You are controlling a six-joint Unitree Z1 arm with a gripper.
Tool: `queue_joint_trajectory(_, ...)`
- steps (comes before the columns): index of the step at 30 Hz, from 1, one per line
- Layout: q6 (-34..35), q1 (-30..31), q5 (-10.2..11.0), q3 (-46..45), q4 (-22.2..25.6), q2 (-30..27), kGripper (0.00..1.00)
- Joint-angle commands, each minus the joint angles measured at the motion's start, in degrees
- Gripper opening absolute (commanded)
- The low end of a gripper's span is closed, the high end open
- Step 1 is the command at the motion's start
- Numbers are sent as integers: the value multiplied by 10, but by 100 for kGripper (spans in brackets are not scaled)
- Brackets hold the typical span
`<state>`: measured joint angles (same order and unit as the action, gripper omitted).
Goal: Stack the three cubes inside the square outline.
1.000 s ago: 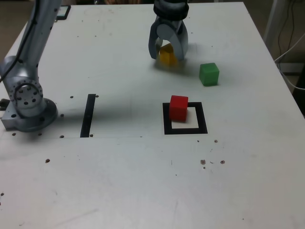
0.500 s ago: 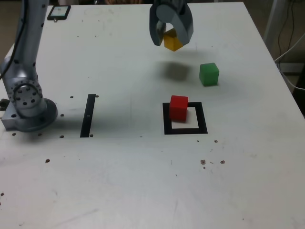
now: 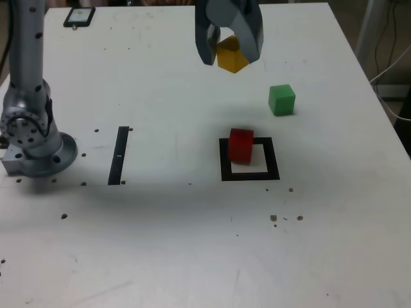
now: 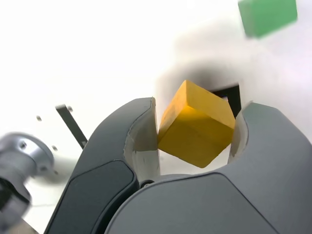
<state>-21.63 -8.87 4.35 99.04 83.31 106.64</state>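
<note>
My gripper (image 3: 229, 56) hangs high over the far part of the table, shut on the yellow cube (image 3: 230, 54), which sits tilted between the jaws. The wrist view shows the same yellow cube (image 4: 196, 124) pinched corner-up between both fingers (image 4: 141, 136). A red cube (image 3: 241, 144) stands on the far-left corner of the black square outline (image 3: 250, 173), partly over its border. Off to the exterior view's right of my gripper, the green cube (image 3: 281, 99) rests on the table; the green cube (image 4: 267, 15) also shows blurred in the wrist view.
The arm's grey base (image 3: 32, 138) stands at the exterior view's left. A thin black strip (image 3: 118, 154) lies between the base and the outline. A dark phone-like object (image 3: 79, 16) lies at the far left corner. Cables hang past the table's right edge.
My gripper has lifted the yellow cube off the table and risen well above it. The red and green cubes have stayed put.
</note>
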Motion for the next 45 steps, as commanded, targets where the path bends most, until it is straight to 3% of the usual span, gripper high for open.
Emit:
queue_joint_trajectory(1, 53, 29, -2, -2, 2, -4, 37)
queue_joint_trajectory(7, 157, 93, -6, -7, 2, 3, 37)
queue_joint_trajectory(13, 213, 121, -20, -10, -4, 33, 37)
queue_joint_trajectory(18, 227, 126, -24, -34, -20, 46, 37)
queue_joint_trajectory(27, 239, 133, -38, -114, -112, 47, 37)
queue_joint_trajectory(33, 240, 133, -42, -137, -138, 44, 37)
queue_joint_trajectory(45, 239, 134, -20, -133, -151, 41, 37)
